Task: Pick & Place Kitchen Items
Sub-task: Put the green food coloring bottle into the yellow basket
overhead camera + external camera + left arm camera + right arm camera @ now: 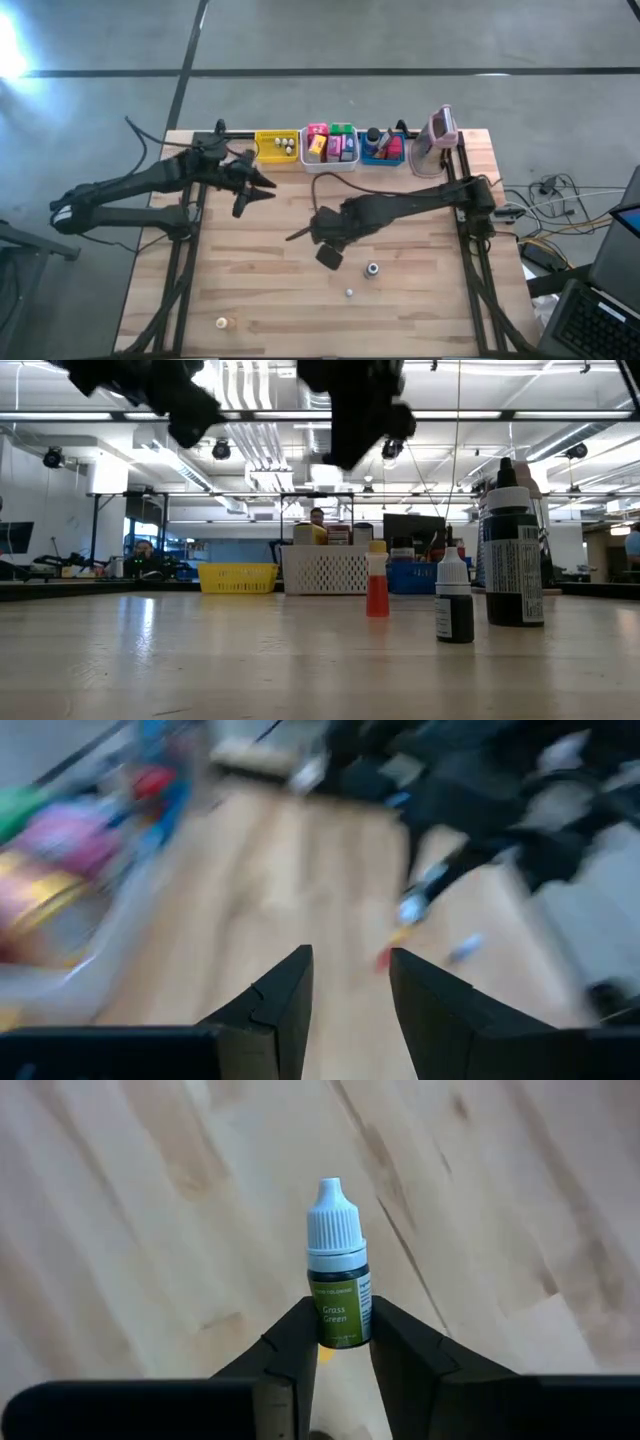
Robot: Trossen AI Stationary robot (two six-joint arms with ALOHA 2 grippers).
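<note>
1. The left gripper (262, 186) is hanging above the desk (250, 290) at the left, just in front of the yellow bin (276, 148). Its own wrist view is showing what the overhead view cannot: the two fingers (285, 995) are standing apart with nothing between them.
2. At the desk's near left edge a small orange-and-white piece (224, 322) is lying alone; in the low view it is not appearing.
3. Along the far edge, the white bin (330, 146) is holding pink, green and yellow packets, and the blue bin (381, 147) is sitting just to its right.
4. The right gripper (322, 236) is hovering over the desk's middle. Only its wrist view is revealing the grip: its fingers (290, 1355) are clamped on a small dropper bottle (337, 1270) with a white cap and a green label, held clear of the wood.
5. Right of it, two dark bottles (372, 269) (349, 292) are standing on the desk; the low view is showing them upright, one tall (513, 550), one short (454, 597).
6. A pink-grey device (438, 130) is standing at the far right corner.
</note>
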